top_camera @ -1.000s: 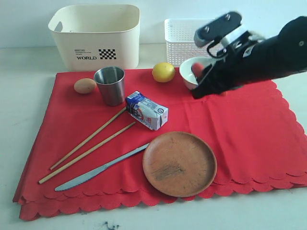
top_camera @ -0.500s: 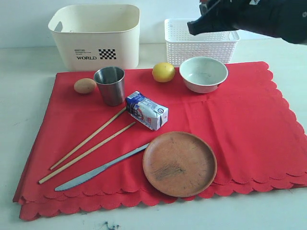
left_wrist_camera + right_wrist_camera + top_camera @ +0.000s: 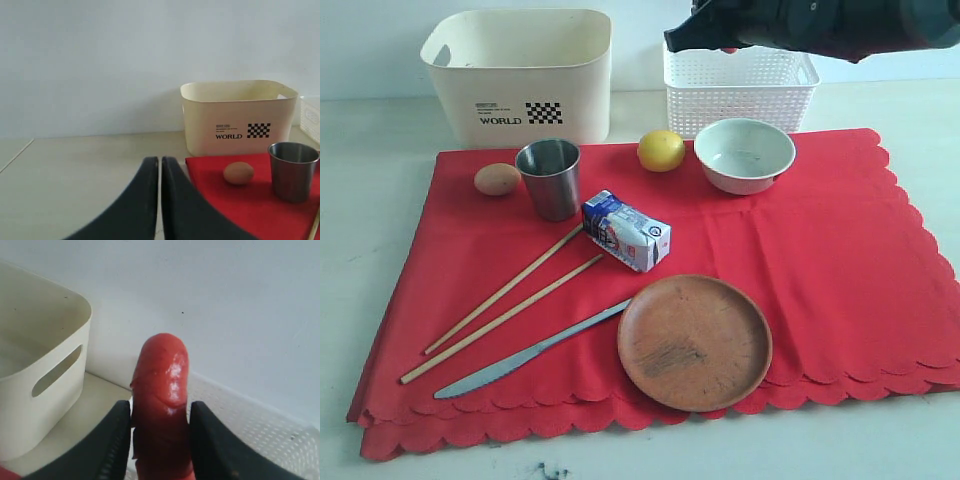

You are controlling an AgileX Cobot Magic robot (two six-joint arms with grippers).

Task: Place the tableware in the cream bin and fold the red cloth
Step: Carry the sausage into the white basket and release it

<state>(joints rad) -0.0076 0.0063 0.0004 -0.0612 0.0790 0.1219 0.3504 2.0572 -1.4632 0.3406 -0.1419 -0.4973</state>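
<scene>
The red cloth (image 3: pixel 820 270) lies flat on the table. On it are a steel cup (image 3: pixel 550 178), a pale bowl (image 3: pixel 744 155), two chopsticks (image 3: pixel 505 290), a silver knife (image 3: pixel 530 350) and a brown plate (image 3: pixel 694 342). The cream bin (image 3: pixel 520 75) stands behind the cloth at the left. My right gripper (image 3: pixel 159 415) is shut on a red sausage (image 3: pixel 162 385), high over the white lattice basket (image 3: pixel 740 90). My left gripper (image 3: pixel 160 162) is shut and empty, high beside the cloth's left edge; it is out of the exterior view.
A lemon (image 3: pixel 661 150), an egg (image 3: pixel 497 179) and a milk carton (image 3: pixel 626 231) also lie on the cloth. The lattice basket stands right of the cream bin, behind the bowl. A wall runs close behind both containers.
My right arm has risen from the bowl with the sausage and swung back and left, to above the lattice basket. The bowl now stands empty.
</scene>
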